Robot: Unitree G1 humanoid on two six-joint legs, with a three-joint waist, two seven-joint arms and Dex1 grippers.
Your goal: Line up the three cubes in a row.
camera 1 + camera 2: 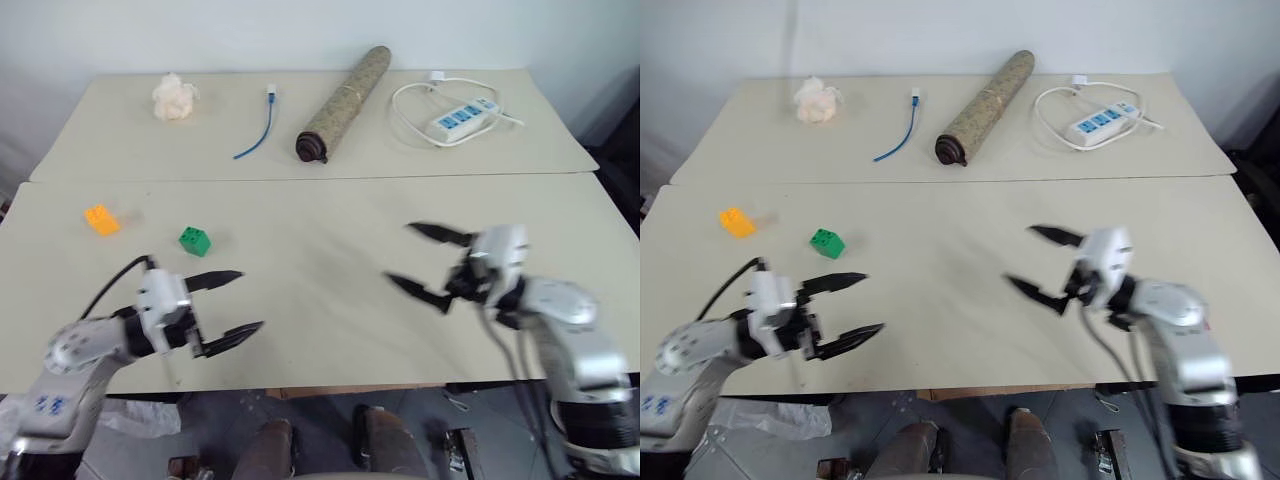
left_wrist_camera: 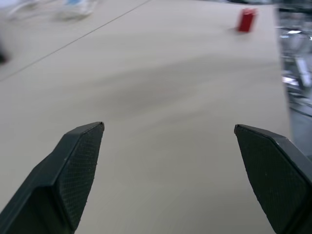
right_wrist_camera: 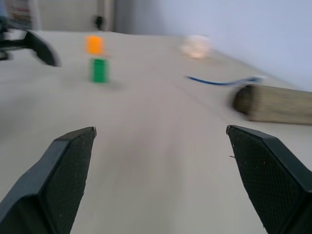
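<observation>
The orange-yellow cube [image 1: 101,219] and the green cube [image 1: 194,240] sit apart on the near table's left part. The red cube [image 2: 246,20] shows in the left wrist view, far across the table near its edge. My left gripper [image 1: 250,300] hovers open and empty over the table, in front of and to the right of the green cube, pointing right. My right gripper [image 1: 400,253] hovers open and empty at the right, pointing left toward the green cube [image 3: 99,69] and the orange-yellow cube [image 3: 94,44] beyond it. Bare tabletop lies between the two grippers.
On the far table lie a white fluffy wad [image 1: 175,97], a blue cable [image 1: 260,128], a rolled mat [image 1: 343,102] and a white power strip [image 1: 462,118] with its looped cord. A seam [image 1: 300,178] runs between the two tables.
</observation>
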